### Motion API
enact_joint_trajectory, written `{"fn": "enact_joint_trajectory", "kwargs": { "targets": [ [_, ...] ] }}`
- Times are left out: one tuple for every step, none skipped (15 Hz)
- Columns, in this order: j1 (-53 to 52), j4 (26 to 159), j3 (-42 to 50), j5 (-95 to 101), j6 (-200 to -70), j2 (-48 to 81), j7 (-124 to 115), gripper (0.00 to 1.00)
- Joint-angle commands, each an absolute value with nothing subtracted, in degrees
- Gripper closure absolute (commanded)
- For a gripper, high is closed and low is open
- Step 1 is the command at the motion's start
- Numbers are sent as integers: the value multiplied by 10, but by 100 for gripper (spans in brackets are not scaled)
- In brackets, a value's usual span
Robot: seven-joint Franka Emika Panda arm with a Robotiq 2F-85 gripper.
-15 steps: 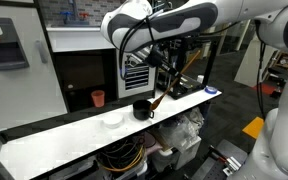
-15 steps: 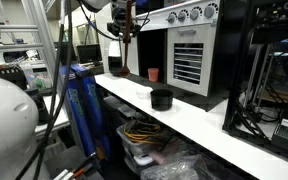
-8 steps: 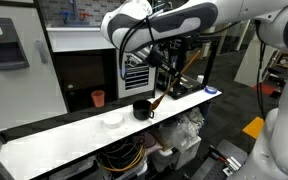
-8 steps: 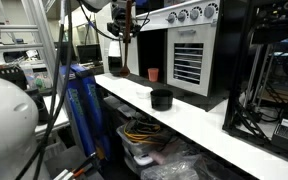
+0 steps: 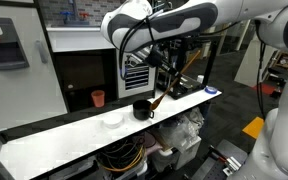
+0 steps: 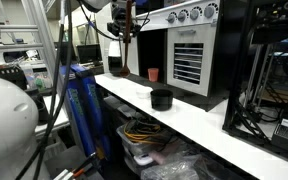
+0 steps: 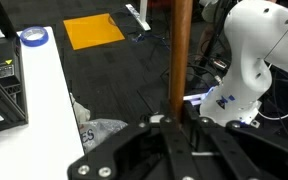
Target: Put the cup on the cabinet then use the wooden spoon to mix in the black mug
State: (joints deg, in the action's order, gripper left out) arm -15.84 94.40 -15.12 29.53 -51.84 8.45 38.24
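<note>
Cup point(image 5: 98, 98): stands upright on the dark ledge of the cabinet point(image 5: 84, 42), at about 10 o'clock from the black mug point(image 5: 142, 110). That half of the task looks done.
Black mug: upright on the white surface point(image 5: 74, 135), with a small white bowl point(image 5: 113, 121) near it at 8 o'clock.
Gripper point(image 7: 181, 122): clamped on the wooden spoon point(image 7: 182, 60). In the wrist view the shaft runs straight toward 12 o'clock from between the fingers.
Spoon tip: the bowl end hangs to the side of the mug, on its right in the first exterior view and up to its left in the second.
Step in hand: probably carrying the spoon to the mug to stir.
Spoon handling: likely light and stiff, and dry wood grips well. Its length makes it a lever, so it may pivot in the jaws; holding high on the handle suits it.
Mug handling: glossy, short and wide. It may skid if the spoon pushes the rim, so small circles look safest.
</note>
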Motion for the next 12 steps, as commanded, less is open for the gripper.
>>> {"fn": "enact_joint_trajectory", "kwargs": {
  "targets": [
    [-150,941,-153,332,-523,93,402,96],
    [-150,940,-152,353,-522,98,405,96],
    [-150,939,-152,381,-523,103,416,96],
    [-150,938,-152,410,-525,109,429,96],
    [-152,937,-153,445,-526,116,441,96],
    [-153,938,-153,477,-529,124,452,96],
    [-154,937,-153,512,-532,133,462,96],
    [-155,935,-152,543,-533,143,465,96],
    [-156,932,-151,573,-538,154,468,96],
    [-156,930,-150,598,-545,165,471,96],
    [-156,928,-150,621,-555,175,470,96],
    [-157,925,-149,638,-563,185,469,96]
  ]
}}
